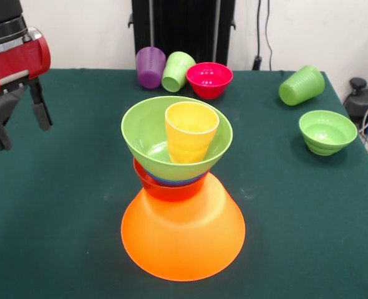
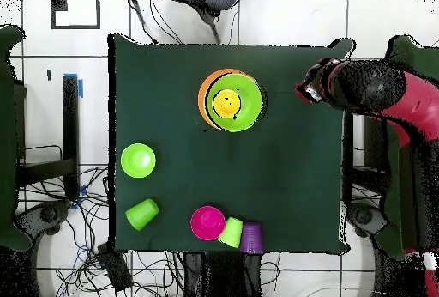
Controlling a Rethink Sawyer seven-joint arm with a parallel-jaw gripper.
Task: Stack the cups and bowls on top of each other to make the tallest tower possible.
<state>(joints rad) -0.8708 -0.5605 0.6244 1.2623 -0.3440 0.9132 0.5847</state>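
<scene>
The tower stands mid-table: a huge orange bowl (image 1: 183,240) upside down as base, a red-orange bowl (image 1: 165,189) on it, a blue bowl's rim (image 1: 171,181), then the large light green bowl (image 1: 148,134) with the yellow cup (image 1: 191,132) upright inside. From overhead the yellow cup (image 2: 226,102) sits within the green bowl (image 2: 249,105). My gripper (image 1: 20,121) hangs at the left edge, well clear of the tower, open and empty; overhead it (image 2: 307,86) is right of the tower.
At the table's far edge lie a purple cup (image 1: 150,66), a light green cup (image 1: 177,70) and a pink bowl (image 1: 209,79). Far right, another light green cup (image 1: 302,85) lies on its side behind a small green bowl (image 1: 327,131). Green cloth covers the table (image 1: 59,218).
</scene>
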